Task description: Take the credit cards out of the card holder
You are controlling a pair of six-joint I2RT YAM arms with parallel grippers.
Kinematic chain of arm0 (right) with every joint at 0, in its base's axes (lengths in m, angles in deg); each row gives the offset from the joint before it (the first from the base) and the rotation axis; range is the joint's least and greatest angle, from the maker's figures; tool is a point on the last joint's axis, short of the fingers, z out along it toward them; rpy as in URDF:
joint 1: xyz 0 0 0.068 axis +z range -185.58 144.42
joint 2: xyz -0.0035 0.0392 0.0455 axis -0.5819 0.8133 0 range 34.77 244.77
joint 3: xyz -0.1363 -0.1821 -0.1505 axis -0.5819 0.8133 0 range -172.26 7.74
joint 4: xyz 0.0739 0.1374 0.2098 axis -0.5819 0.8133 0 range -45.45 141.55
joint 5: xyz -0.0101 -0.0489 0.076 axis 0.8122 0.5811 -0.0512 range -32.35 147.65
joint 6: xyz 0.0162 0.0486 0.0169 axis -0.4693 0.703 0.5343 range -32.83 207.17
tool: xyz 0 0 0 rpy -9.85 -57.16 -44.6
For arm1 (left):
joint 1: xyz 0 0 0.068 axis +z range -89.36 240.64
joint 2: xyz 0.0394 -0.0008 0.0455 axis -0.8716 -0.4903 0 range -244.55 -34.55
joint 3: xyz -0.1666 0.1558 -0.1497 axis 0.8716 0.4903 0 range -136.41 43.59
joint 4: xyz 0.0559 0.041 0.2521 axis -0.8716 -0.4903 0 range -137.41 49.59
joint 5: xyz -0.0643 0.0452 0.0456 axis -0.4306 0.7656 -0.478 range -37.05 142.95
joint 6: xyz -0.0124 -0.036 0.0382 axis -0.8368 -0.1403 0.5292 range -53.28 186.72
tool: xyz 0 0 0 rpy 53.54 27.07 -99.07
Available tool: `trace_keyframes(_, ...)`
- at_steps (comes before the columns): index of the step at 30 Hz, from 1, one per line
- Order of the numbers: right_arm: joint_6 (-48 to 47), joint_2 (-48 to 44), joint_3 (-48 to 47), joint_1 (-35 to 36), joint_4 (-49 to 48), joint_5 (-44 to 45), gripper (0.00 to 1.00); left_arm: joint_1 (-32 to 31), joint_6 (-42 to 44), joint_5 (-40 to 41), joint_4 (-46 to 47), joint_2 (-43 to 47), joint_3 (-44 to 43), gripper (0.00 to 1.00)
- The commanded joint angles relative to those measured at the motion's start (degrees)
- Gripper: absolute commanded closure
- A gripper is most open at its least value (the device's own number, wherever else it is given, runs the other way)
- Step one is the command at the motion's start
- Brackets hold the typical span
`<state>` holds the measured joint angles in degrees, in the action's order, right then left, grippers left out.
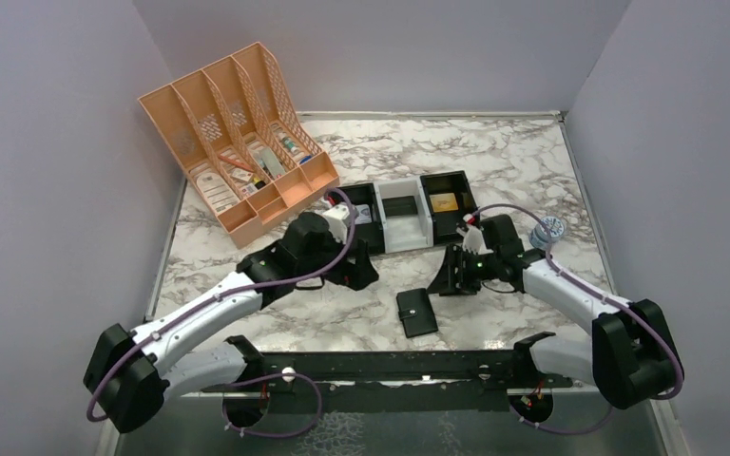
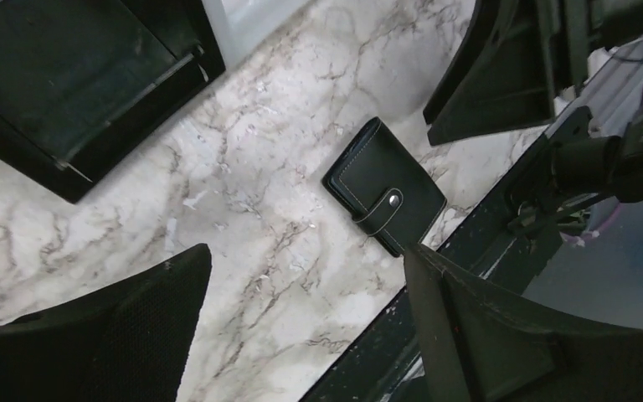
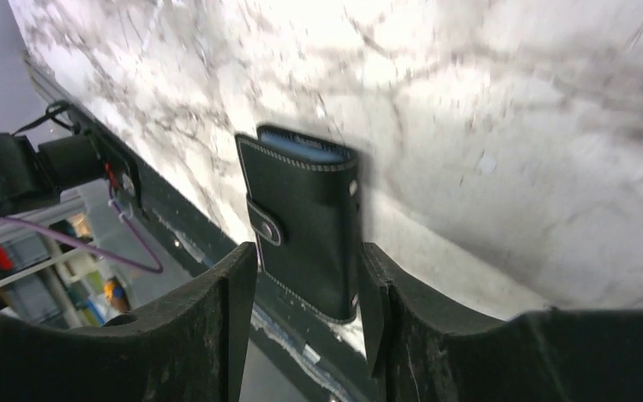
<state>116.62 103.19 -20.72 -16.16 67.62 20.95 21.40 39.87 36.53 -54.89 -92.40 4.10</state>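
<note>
The card holder [image 1: 416,313] is a small black wallet lying shut on the marble table near the front edge, its snap tab fastened. It also shows in the left wrist view [image 2: 383,186] and the right wrist view [image 3: 306,209], where a blue lining edge peeks out at its far end. No credit cards are visible; they are hidden. My left gripper [image 1: 359,273] is open and empty [image 2: 306,255], to the left of the wallet. My right gripper [image 1: 445,275] is open [image 3: 308,261] and hovers just behind and to the right of the wallet, apart from it.
A black-and-white three-compartment tray [image 1: 409,214] stands behind both grippers. An orange file organiser [image 1: 238,142] with small items stands at the back left. A small round object [image 1: 548,229] lies by the right arm. A black rail [image 1: 390,366] runs along the front edge.
</note>
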Motion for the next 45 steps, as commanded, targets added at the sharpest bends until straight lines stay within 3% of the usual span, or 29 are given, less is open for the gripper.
trace_keyframes(1, -2.7, 1.84, -2.49, 0.26, -4.19, 5.08, 0.52, -9.84, -8.28, 14.8, 3.05, -5.97, -0.71, 0.15)
trace_keyframes(7, -1.72, 2.32, 1.04, 0.27, -7.29, 6.12, 0.61, -22.11, -15.09, 26.7, 3.57, -17.08, -5.83, 0.24)
trace_keyframes(13, 1.5, 0.73, 5.53, 0.27, -11.5, 2.07, 0.61, -28.59, -19.28, 31.92, 3.52, -25.64, -11.99, 0.24)
trace_keyframes(23, 3.87, 1.99, 8.37, 0.26, -13.37, 0.43, 0.62, -33.3, -21.31, 33.93, -4.53, -37.83, -21.57, 0.24)
trace_keyframes(33, 5.45, 2.48, 11.02, 0.22, -16.13, -1.94, 0.63, -34.8, -22.74, 37.5, -10.0, -41.63, -23.88, 0.24)
trace_keyframes(45, 4.64, 3.95, 10.93, 0.22, -16.77, -4.06, 0.63, -34.98, -18.56, 39.45, -11.64, -48.08, -29.07, 0.24)
